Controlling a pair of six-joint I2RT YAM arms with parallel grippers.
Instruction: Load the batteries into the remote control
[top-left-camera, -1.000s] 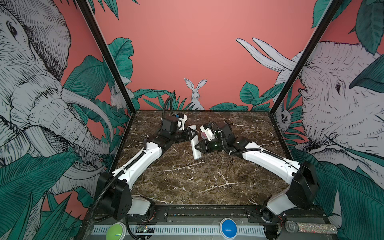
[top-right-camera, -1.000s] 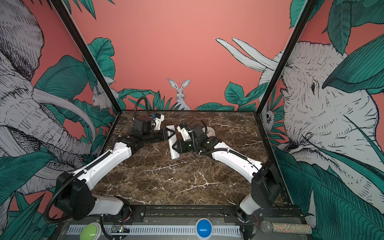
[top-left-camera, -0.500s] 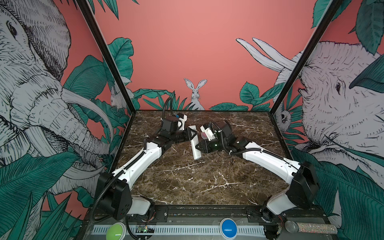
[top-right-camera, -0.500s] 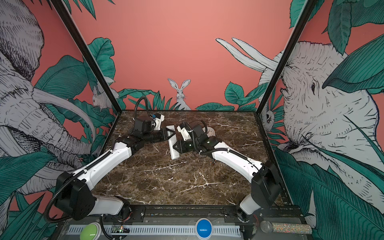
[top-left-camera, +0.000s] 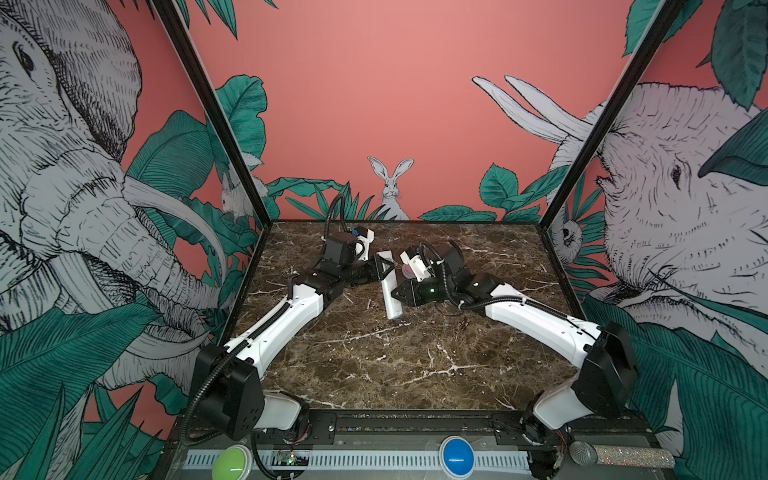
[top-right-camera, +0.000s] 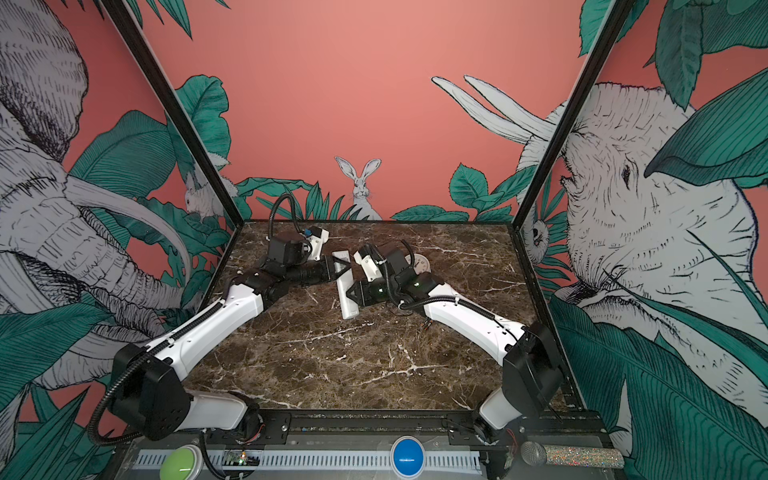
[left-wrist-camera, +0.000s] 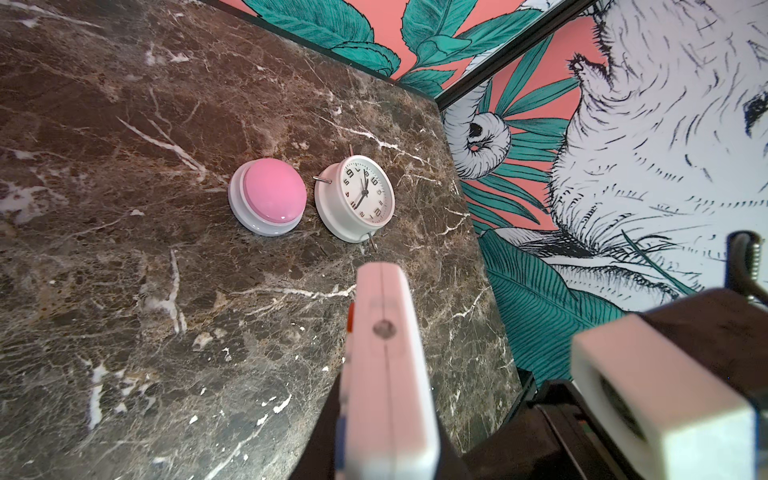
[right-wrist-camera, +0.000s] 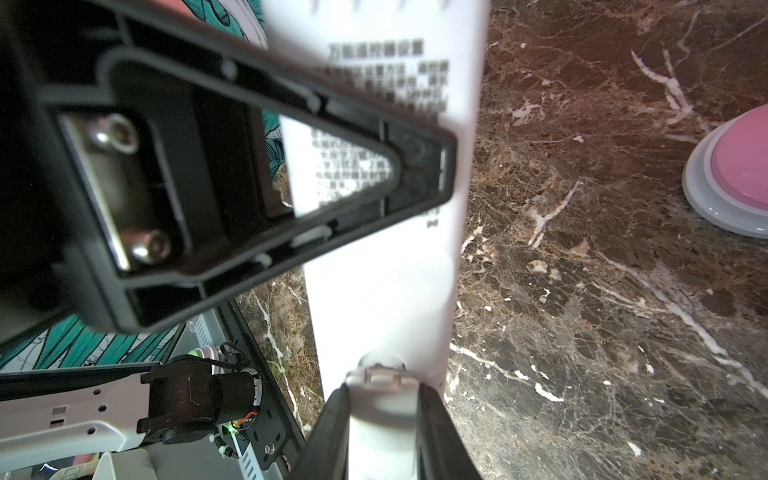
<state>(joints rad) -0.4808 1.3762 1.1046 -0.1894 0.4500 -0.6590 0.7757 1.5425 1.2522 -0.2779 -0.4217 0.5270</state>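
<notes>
Left gripper (top-left-camera: 384, 270): clamped narrow across the far half of the remote control (top-left-camera: 392, 309), reaching in from 9 o'clock.
Right gripper (top-left-camera: 397, 296): reaching in from 3 o'clock. Jaws narrow, pressed on both sides of a white latch-tabbed piece at the remote's near end, probably the battery cover (right-wrist-camera: 382, 409).
Remote control: near the centre of the table (top-left-camera: 374, 365), toward 12 o'clock. Long axis roughly 12 to 6, printed plain back facing the right wrist camera. Contact of the near end with the marble not determinable.
Batteries: none identifiable in any view.
Surroundings: pink dome button (left-wrist-camera: 270, 199) and white clock (left-wrist-camera: 357, 197) side by side at about 1 o'clock of the remote, clear of both grips.
Step in hand: judged as opening the battery compartment, one arm bracing, the other working the cover.
Next move: calls for a straight pull of the cover toward 6 o'clock along the long axis against a firm left grip, then a search for the batteries.
</notes>
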